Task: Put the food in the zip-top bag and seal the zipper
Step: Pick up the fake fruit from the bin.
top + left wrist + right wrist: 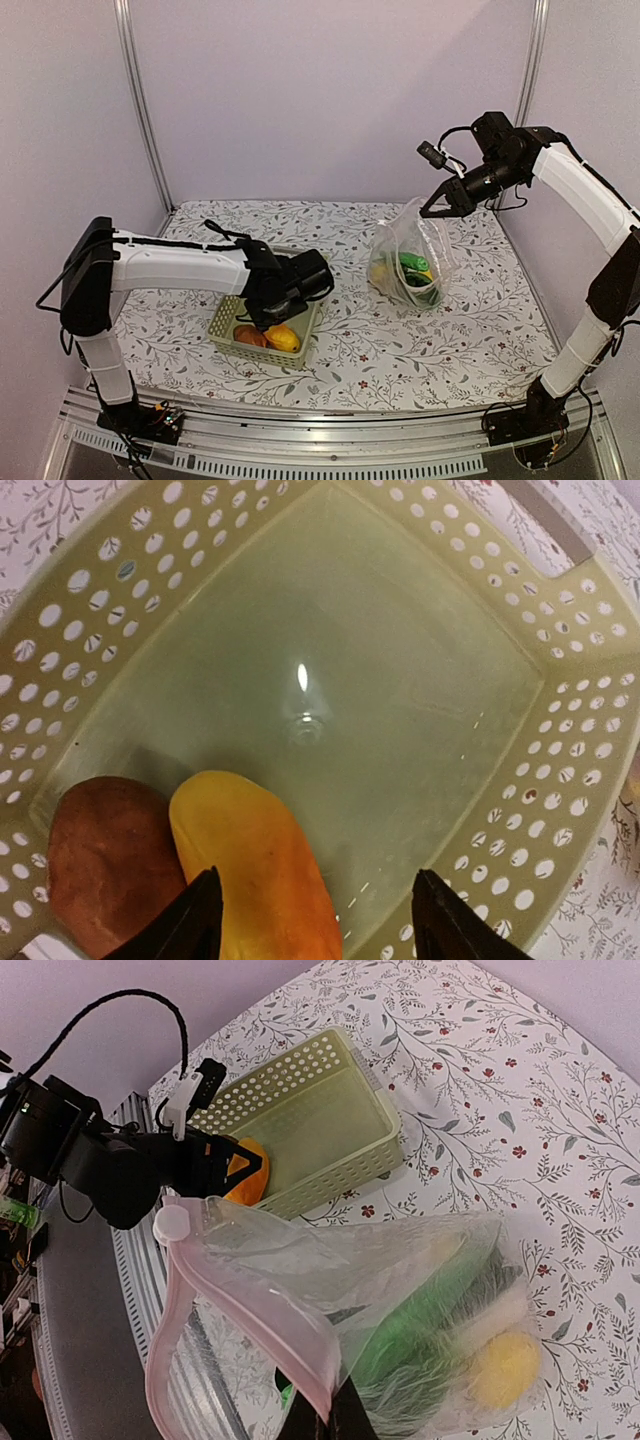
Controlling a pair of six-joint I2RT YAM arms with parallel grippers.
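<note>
Left wrist view shows the released left end effector (315,915) seemingly poised to lower and clasp the orange-yellow piece (255,870), while the right end effector (436,208) clenches the zip-top bag (408,258).

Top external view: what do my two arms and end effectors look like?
The left arm and right arm share white link covers, black joints and loose black cables. The left end effector and right end effector are black with tapered, pointed fingers.

We see pale lilac walls (330,100), with slim metal posts (140,100) rising in the back corners. The tabletop (450,330) wears a white cloth printed with leafy sprigs; a ribbed aluminium rail (330,422) edges its near side.
</note>
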